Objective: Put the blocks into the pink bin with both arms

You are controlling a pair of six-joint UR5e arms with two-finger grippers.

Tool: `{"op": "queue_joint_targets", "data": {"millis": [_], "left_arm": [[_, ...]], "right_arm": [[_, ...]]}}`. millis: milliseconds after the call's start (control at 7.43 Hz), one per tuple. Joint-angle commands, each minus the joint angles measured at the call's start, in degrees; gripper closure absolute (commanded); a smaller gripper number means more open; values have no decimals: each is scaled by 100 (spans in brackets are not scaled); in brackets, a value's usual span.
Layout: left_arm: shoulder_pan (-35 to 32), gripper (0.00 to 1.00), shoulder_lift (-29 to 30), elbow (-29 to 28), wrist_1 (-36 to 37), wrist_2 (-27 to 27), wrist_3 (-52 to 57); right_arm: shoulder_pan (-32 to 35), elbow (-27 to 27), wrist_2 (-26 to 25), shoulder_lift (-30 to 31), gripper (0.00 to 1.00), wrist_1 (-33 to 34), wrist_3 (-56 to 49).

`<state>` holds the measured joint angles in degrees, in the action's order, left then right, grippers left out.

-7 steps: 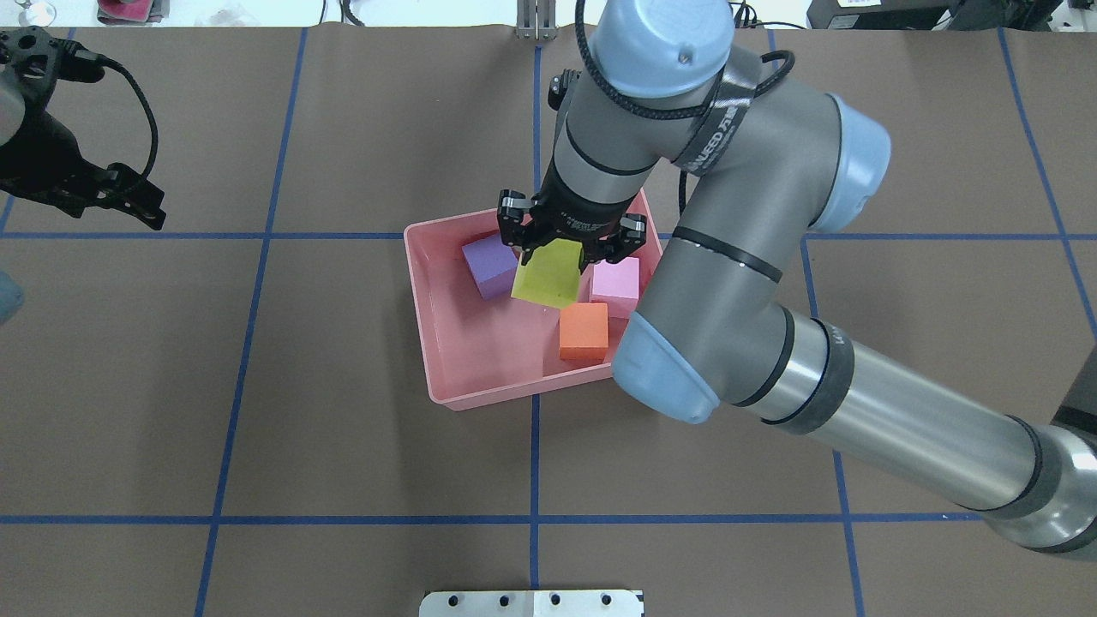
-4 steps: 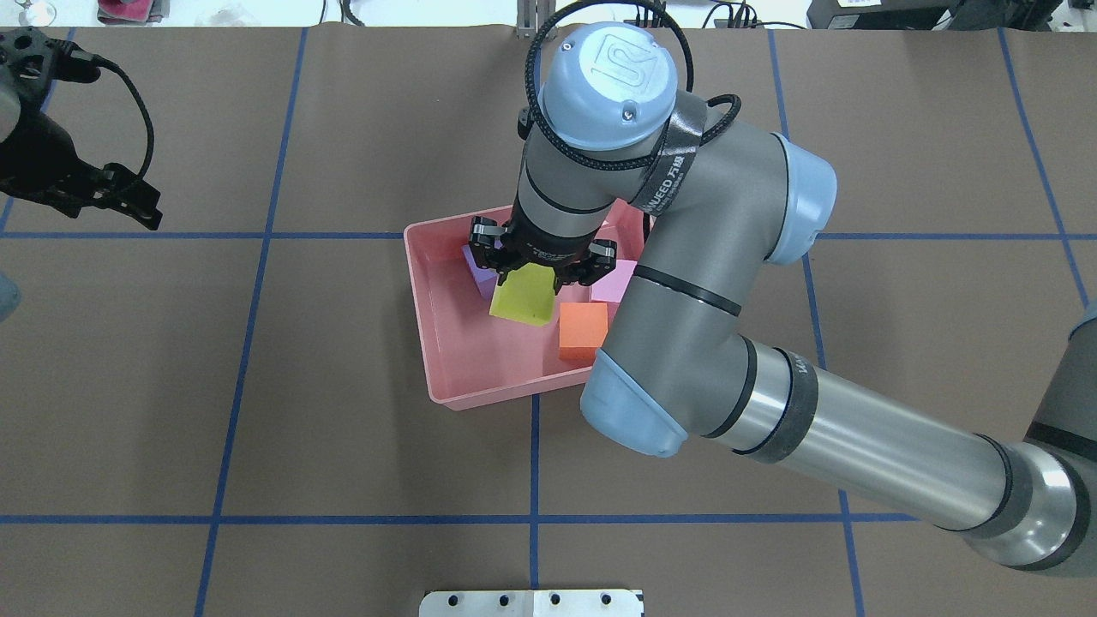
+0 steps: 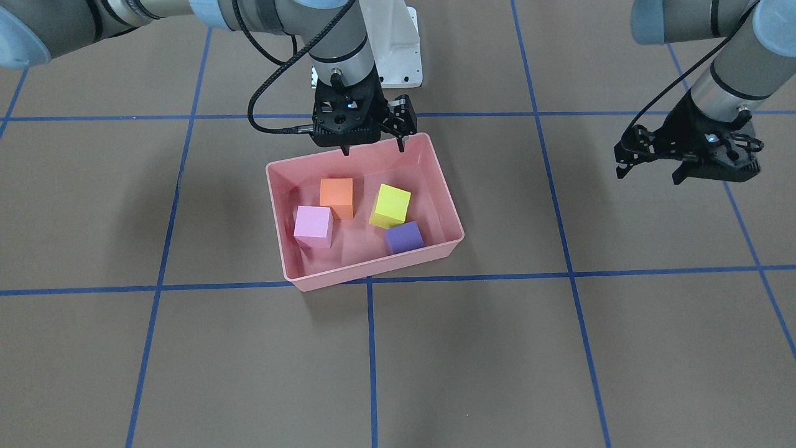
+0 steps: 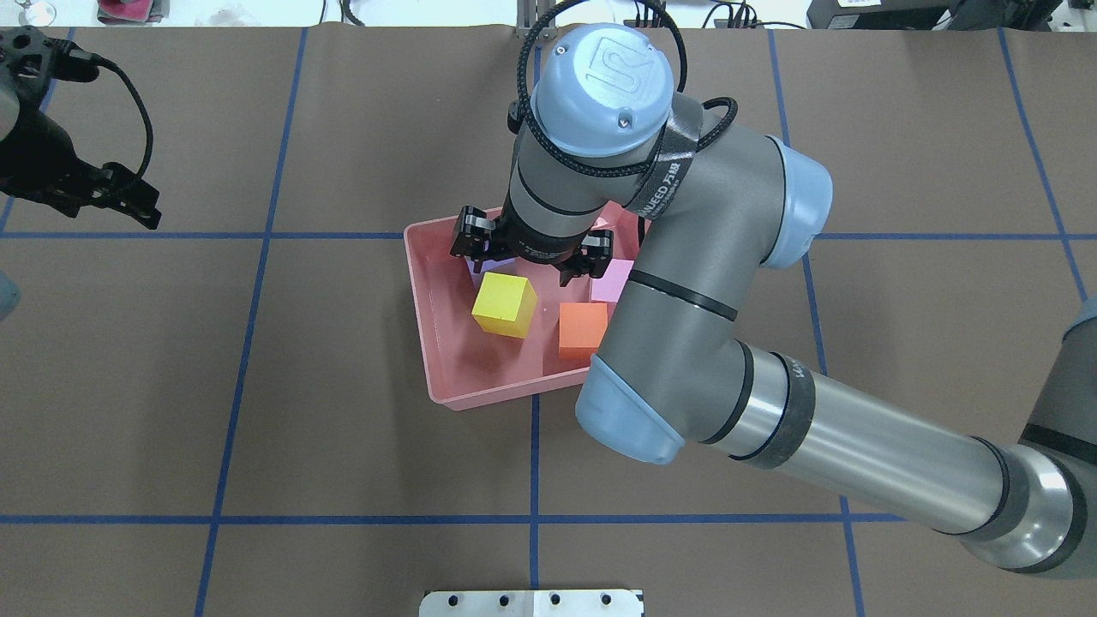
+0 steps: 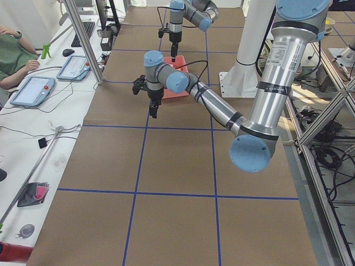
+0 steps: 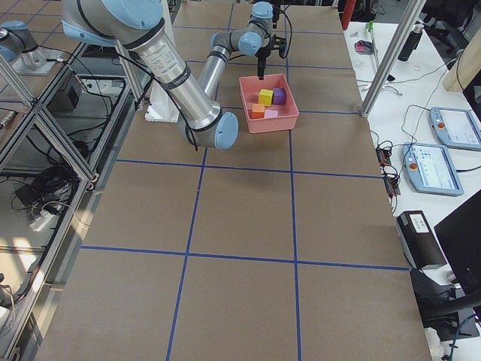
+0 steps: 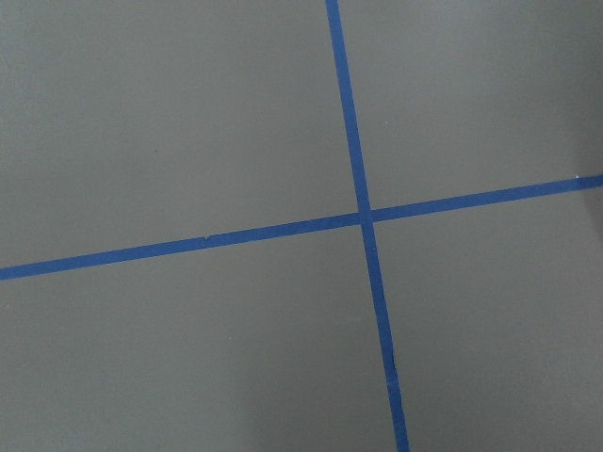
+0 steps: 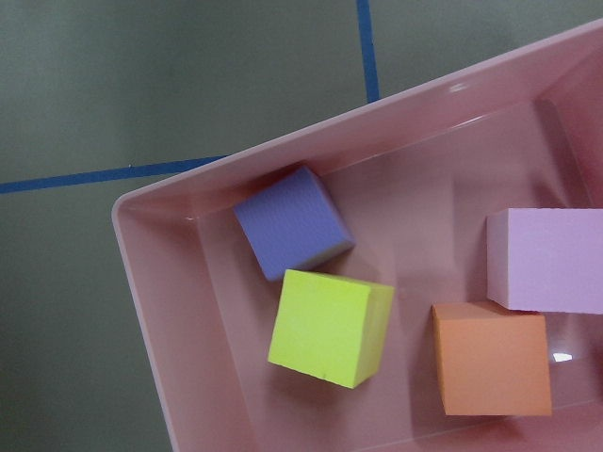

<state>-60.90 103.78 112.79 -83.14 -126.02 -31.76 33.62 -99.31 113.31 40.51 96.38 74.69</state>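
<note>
The pink bin [image 3: 373,270] stands mid-table and holds all four blocks: orange [image 3: 336,196], light pink [image 3: 312,225], yellow [image 3: 390,204] and purple [image 3: 404,237]. My right gripper [image 3: 372,148] hangs open and empty above the inside of the bin. In the overhead view the right gripper [image 4: 531,257] sits just beyond the yellow block [image 4: 504,304] and hides most of the purple one. The right wrist view looks down on the purple [image 8: 294,221], yellow [image 8: 330,325], orange [image 8: 492,358] and pink [image 8: 551,259] blocks. My left gripper [image 3: 648,176] is open and empty, far off to the side.
Blue tape lines [image 7: 363,217] divide the brown table cover into squares. The white base pedestal [image 3: 398,50] stands just behind the bin. A metal plate [image 4: 531,602] lies at the near edge. The right arm's elbow [image 4: 630,411] overhangs the bin's corner.
My right gripper has opened and let go of the yellow block, which now rests on the bin floor. The right arm shifted slightly left. The left arm barely moved.
</note>
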Motion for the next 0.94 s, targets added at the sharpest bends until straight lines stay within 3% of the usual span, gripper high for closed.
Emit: {"op": "queue_joint_targets", "data": {"millis": [0,135,269,404,673,808], "left_arm": [[8,0,-94,-3,0,33,-41],[-71,0,-216,6,-61,33,3],[-298,0,-218,41,-96,33,38],[-544,0,-383,119,-105,-1,439],[-983,0,-778,76,-97,-2,1957],[-1264,0,-971,59,-97,-10,1998]], "right_arm": [[222,-236,-90,122,0,56,-286],[850,-716,215,628,0,335,-714],[1631,-1269,784,1381,0,694,-1841],[2474,-1457,1329,2042,0,846,-3540],[3480,-1372,1633,3028,0,1092,-5989],[3998,-1363,1633,3424,0,1311,-7132]]}}
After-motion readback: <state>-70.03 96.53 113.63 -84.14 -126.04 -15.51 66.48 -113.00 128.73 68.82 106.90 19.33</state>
